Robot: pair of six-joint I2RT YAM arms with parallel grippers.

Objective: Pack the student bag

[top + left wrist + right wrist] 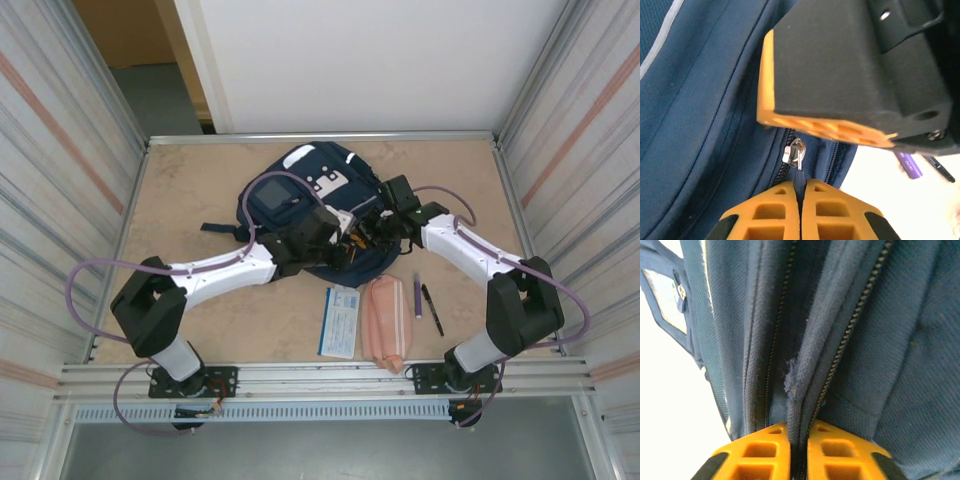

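Left wrist view showed the left gripper clamped tight on the zipper pull of the student bag, which lay mid-table. The right gripper was pinched on a fabric fold beside the zipper, apparently to brace the bag for unzipping.

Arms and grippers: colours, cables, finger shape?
Left arm and right arm: white shells, black joints and bases, a purple cable looping off each. Left gripper and right gripper: black bodies, orange fingers with rectangular cut-outs.
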